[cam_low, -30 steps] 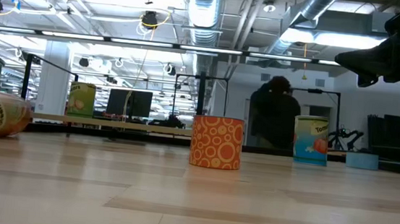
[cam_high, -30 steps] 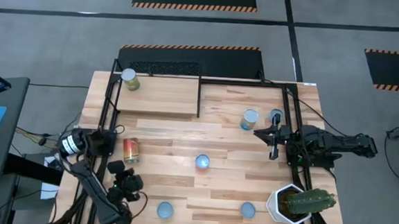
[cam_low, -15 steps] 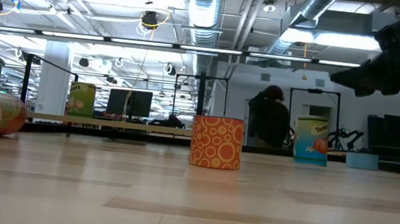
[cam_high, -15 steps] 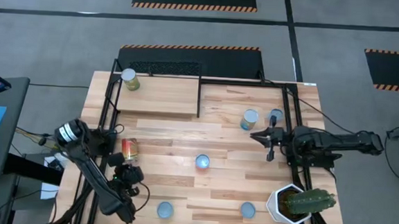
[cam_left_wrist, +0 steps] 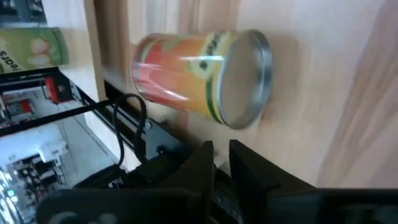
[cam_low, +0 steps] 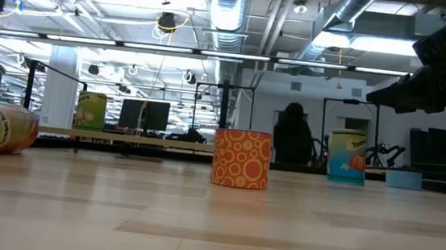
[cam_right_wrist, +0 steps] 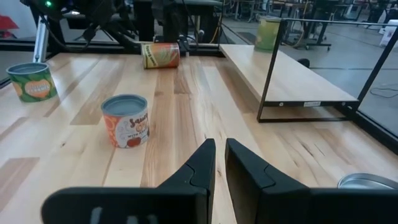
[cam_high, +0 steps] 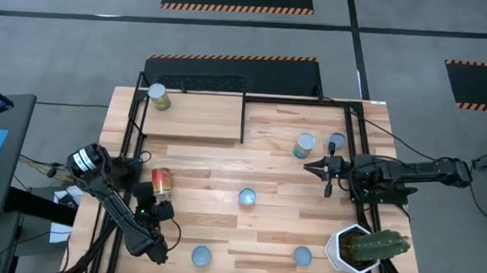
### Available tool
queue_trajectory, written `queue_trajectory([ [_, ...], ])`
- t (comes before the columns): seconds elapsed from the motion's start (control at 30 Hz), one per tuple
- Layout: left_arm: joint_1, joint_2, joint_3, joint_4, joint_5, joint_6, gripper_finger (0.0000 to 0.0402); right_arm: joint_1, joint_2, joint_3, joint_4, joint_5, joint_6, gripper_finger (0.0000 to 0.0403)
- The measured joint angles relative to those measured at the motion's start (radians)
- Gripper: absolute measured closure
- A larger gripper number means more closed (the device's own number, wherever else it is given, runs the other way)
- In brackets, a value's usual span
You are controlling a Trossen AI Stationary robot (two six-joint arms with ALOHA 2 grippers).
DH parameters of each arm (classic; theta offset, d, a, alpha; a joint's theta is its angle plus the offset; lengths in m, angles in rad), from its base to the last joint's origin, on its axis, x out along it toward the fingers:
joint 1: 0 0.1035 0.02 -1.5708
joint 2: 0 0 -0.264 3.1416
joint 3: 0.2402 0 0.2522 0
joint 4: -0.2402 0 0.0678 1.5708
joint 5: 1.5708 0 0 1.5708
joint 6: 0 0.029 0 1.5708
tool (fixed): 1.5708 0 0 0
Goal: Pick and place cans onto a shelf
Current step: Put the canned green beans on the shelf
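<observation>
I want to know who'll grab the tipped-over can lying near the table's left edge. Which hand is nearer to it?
The left hand. It sits right beside the tipped can, just toward the table's front edge. The right hand is far across the table, near the right side.

I see a planked wooden desk (cam_high: 272,223). On its far left part sits the shelf (cam_high: 196,115), a paler board in thin black rods, raised above the planks. One green-labelled can (cam_high: 157,96) stands on the shelf's far left corner. Directly on the desk: a toppled can (cam_high: 161,182) on its side near the left edge, five upright cans (cam_high: 247,197) spread over the middle, right and near side, and a white cactus pot (cam_high: 348,249) at the near right corner.
</observation>
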Motion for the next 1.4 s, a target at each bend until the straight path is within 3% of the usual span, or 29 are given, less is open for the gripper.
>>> queue_trajectory([
  [0.47, -0.005, 0.000, -0.041, 0.000, -0.108, -0.011, 0.0249, 0.000, 0.000, 0.000, 0.005, 0.000, -0.002, 0.0343],
  [0.73, -0.005, 0.000, -0.041, 0.096, -0.050, -0.003, 0.0244, 0.000, 0.000, 0.002, -0.017, 0.000, -0.003, 0.0343],
  [0.97, -0.001, 0.000, -0.047, 0.057, -0.132, -0.001, 0.0244, 0.000, 0.001, 0.002, -0.020, 0.000, -0.003, 0.0343],
  [1.13, -0.002, 0.001, -0.105, 0.138, -0.090, 0.030, 0.0244, 0.000, 0.001, 0.002, -0.022, 0.000, -0.003, 0.0343],
  [1.4, 0.035, 0.001, -0.153, 0.062, -0.130, 0.032, 0.0244, 0.001, 0.001, 0.002, -0.022, 0.000, -0.002, 0.0343],
])
